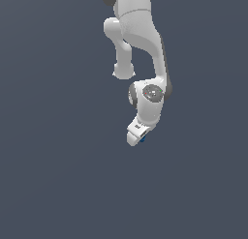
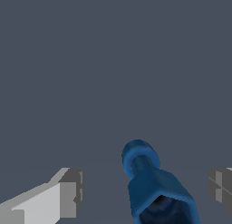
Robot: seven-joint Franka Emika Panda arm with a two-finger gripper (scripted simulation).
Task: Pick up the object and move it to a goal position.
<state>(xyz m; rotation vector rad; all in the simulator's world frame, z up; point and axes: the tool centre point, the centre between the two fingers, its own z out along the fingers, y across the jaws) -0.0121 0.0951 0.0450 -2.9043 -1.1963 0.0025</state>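
The object [image 2: 156, 187] is a small dark-blue piece with a lighter blue rounded end and a flared hollow body. In the wrist view it lies between my two grey fingertips [image 2: 70, 191], with a gap showing on each side of it. My gripper [image 2: 145, 187] is open around it, the jaws apart and not pressing it. In the exterior view the white gripper [image 1: 135, 136] hangs low on the arm, and only a speck of the blue object [image 1: 142, 140] shows beside it. No goal marker is visible.
A plain dark grey surface [image 1: 58, 185] fills both views. The white arm [image 1: 145, 49] comes down from the top of the exterior view.
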